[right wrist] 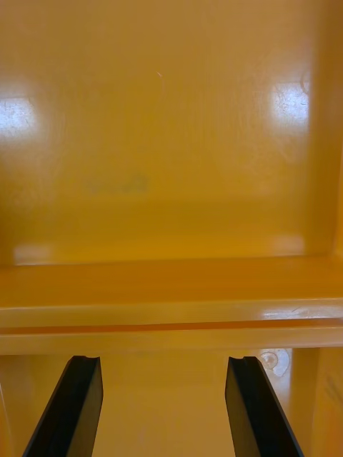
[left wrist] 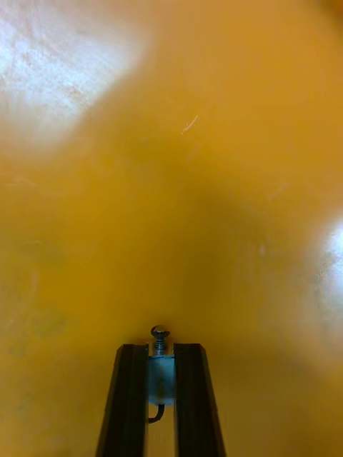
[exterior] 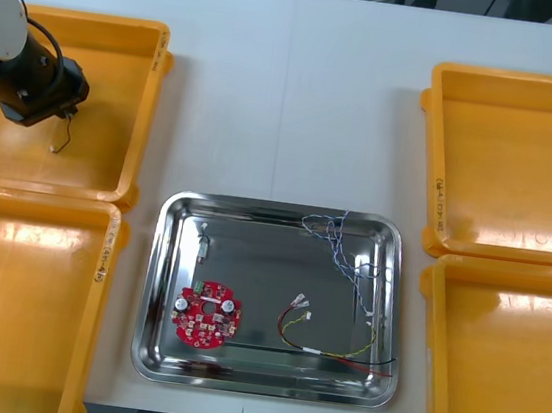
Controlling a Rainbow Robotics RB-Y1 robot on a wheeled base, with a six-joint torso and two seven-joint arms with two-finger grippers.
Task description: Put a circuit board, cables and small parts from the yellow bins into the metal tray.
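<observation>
The circuit board [exterior: 206, 316] and cables [exterior: 349, 266] lie in the metal tray [exterior: 151, 282]. My left claw [left wrist: 161, 351] clamps a small metal part [left wrist: 160, 334] over the far-left yellow bin [exterior: 153, 101]. My right claw [right wrist: 163, 360] gapes idle.

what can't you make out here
- Held metal part in the left gripper, over the far left bin: shut jaws cover most of it in its wrist view; a speck in the front view.
- Right gripper, open over the far right bin: the front view's right edge cuts it off.
- Loose metal part in the tray: too small, front view.
</observation>
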